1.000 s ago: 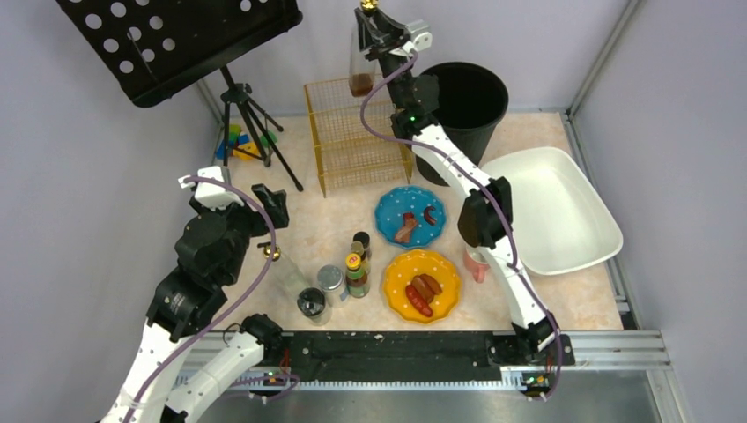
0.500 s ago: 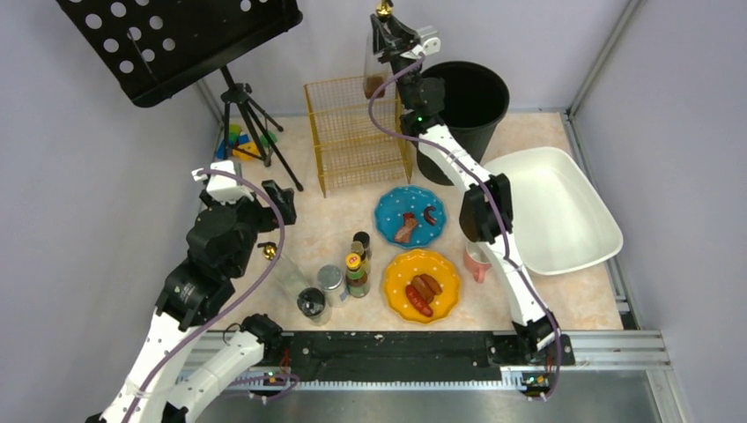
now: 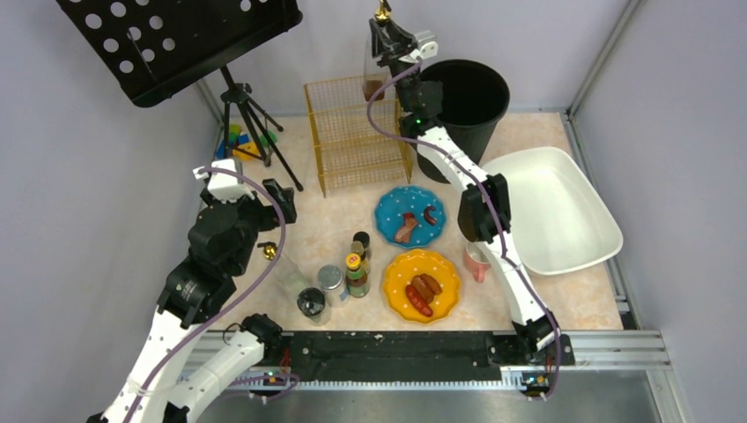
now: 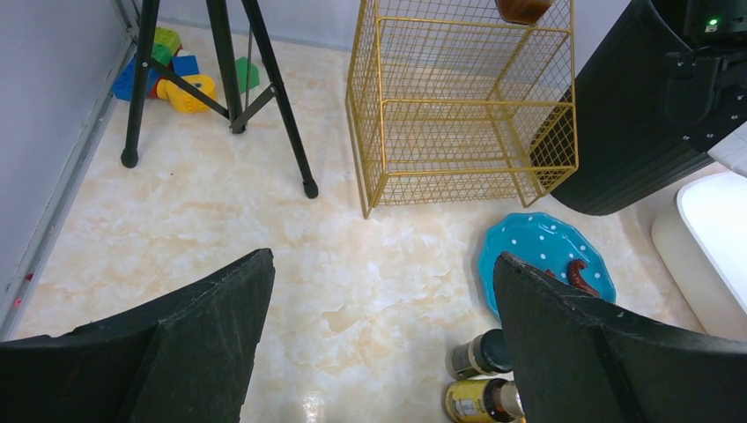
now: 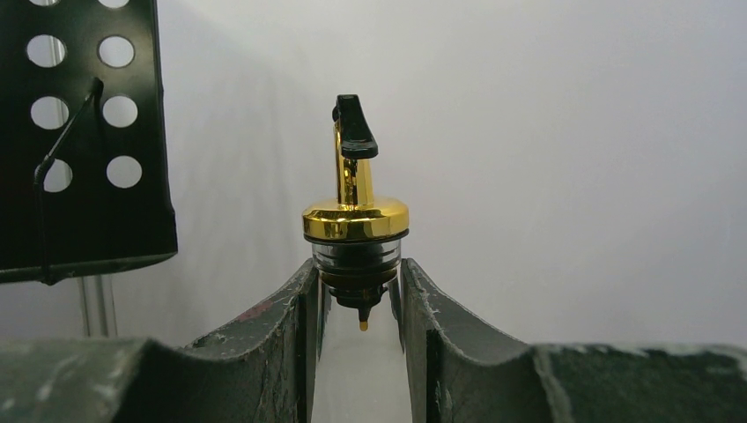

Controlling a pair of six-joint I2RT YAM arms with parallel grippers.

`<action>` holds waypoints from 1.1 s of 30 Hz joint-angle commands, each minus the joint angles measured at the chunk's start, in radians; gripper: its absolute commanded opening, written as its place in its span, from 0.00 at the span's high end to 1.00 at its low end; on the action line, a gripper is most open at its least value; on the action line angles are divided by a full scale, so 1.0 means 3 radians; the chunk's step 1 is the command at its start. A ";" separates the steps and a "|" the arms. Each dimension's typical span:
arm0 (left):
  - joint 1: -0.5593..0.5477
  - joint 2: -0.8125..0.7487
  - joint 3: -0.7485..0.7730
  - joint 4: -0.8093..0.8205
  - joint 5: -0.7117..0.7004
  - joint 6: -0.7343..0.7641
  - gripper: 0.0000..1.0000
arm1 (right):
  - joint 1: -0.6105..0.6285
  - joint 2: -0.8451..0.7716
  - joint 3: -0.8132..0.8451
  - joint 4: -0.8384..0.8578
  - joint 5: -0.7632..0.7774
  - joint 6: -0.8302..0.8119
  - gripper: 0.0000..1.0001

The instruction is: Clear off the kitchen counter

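Observation:
The kitchen counter [image 3: 330, 220] is beige marble and also shows in the left wrist view [image 4: 264, 220]. My right gripper [image 3: 385, 40] is shut on the neck of a glass bottle [image 3: 373, 75] with a gold pourer [image 5: 356, 220], held high over the back right corner of the gold wire rack [image 3: 352, 132]. The fingers [image 5: 282, 335] clamp just under the pourer. My left gripper [image 4: 383, 291] is open and empty above the counter's left part [image 3: 275, 201]. On the counter stand a blue plate [image 3: 410, 216], a yellow plate [image 3: 422, 284], spice jars [image 3: 357, 273] and a second pourer bottle [image 3: 286, 269].
A black bin [image 3: 467, 106] stands at the back, a white tub [image 3: 551, 207] at the right, a pink cup [image 3: 477, 263] beside the right arm. A music stand's tripod [image 3: 251, 123] and toy blocks [image 3: 238, 141] are at the back left.
My right gripper has carried the bottle a little to the right and down. My left gripper has shifted slightly away from me, then held still.

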 commanded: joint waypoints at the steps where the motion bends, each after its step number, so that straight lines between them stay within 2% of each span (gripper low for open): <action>1: 0.0042 0.0027 -0.0024 0.0191 0.0075 0.0035 0.02 | -0.0021 0.0047 0.0150 0.0307 -0.0052 -0.0051 1.00; 10: 0.0119 0.0009 -0.0076 0.0210 0.0195 0.0046 0.02 | -0.0023 -0.0064 -0.0247 0.0149 -0.0020 -0.0310 1.00; 19: 0.0158 0.0021 -0.0108 0.0219 0.0297 0.0031 0.02 | -0.0018 -0.0164 -0.0553 -0.0011 0.0111 -0.0329 1.00; 33: 0.0186 0.0015 -0.0113 0.0220 0.0350 0.0005 0.02 | -0.0018 -0.0205 -0.0708 -0.0323 0.0538 -0.0275 1.00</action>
